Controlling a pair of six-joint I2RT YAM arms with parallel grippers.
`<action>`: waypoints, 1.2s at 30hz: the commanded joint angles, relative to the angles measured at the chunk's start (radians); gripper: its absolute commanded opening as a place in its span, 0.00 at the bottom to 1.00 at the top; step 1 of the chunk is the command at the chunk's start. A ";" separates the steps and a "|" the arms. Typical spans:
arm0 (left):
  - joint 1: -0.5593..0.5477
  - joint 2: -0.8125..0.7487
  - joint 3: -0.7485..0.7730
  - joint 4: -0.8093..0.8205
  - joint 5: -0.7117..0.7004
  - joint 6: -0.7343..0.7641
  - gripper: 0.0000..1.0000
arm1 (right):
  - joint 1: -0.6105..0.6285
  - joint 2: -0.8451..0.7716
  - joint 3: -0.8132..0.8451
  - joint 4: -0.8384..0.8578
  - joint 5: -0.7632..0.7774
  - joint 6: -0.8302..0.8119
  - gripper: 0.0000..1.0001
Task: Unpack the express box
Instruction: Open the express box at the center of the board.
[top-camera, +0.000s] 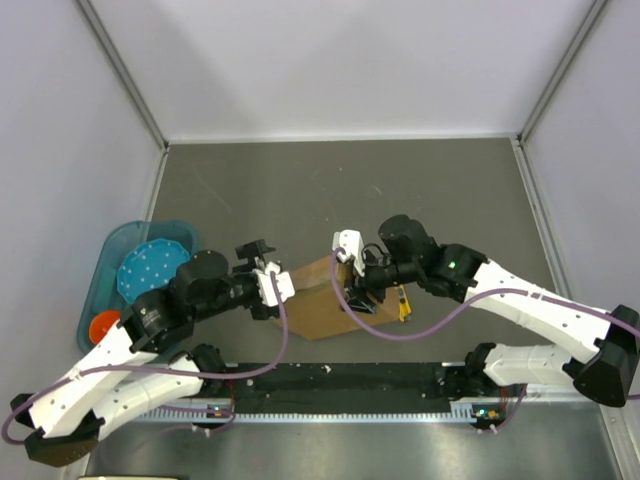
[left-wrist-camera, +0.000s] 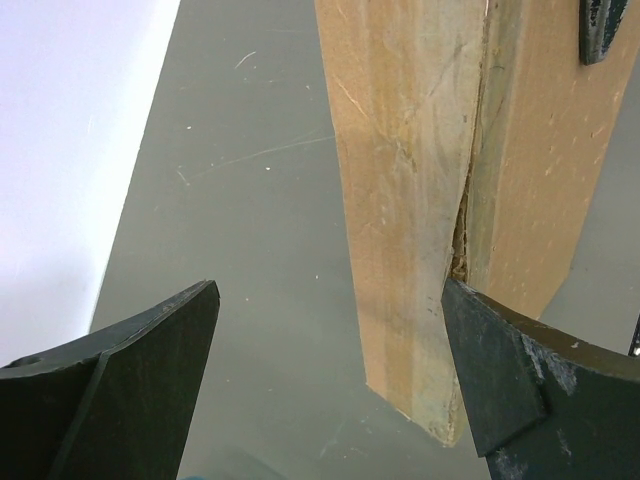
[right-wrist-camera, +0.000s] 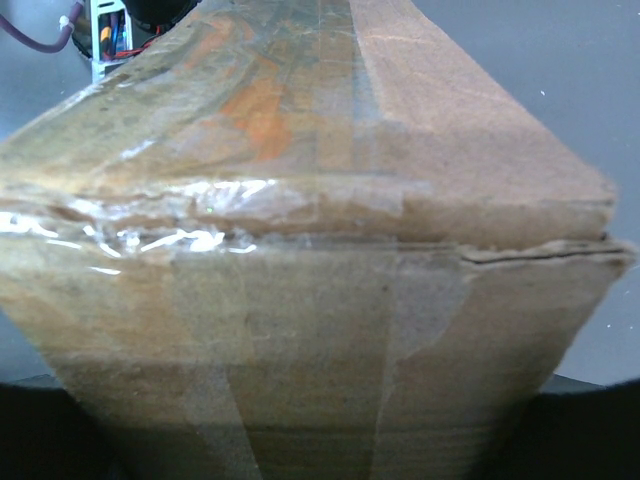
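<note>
The express box (top-camera: 322, 305), plain brown taped cardboard, sits near the table's front edge between both arms. My right gripper (top-camera: 349, 266) is at its far right corner. In the right wrist view the box (right-wrist-camera: 320, 200) fills the space between the dark fingers (right-wrist-camera: 40, 430), so the gripper (right-wrist-camera: 320, 425) is shut on it. My left gripper (top-camera: 270, 285) stands wide open at the box's left end. In the left wrist view a box corner (left-wrist-camera: 400, 200) reaches down beside the right finger (left-wrist-camera: 510, 380), and the gripper (left-wrist-camera: 330, 295) holds nothing.
A small yellow utility knife (top-camera: 402, 304) lies just right of the box under the right arm. A blue tray (top-camera: 110, 260) at the left edge holds a blue plate (top-camera: 150, 268) and an orange object (top-camera: 103, 325). White walls enclose the grey table (top-camera: 330, 190).
</note>
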 joint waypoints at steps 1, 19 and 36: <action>0.012 0.017 0.012 0.063 -0.018 0.010 0.99 | -0.002 -0.006 -0.004 0.013 -0.028 -0.013 0.00; 0.012 0.050 0.037 -0.017 0.119 -0.008 0.99 | -0.002 0.016 0.019 0.012 0.010 0.004 0.00; 0.041 0.037 0.058 0.045 -0.050 0.052 0.99 | -0.002 0.002 0.008 0.010 -0.017 0.000 0.00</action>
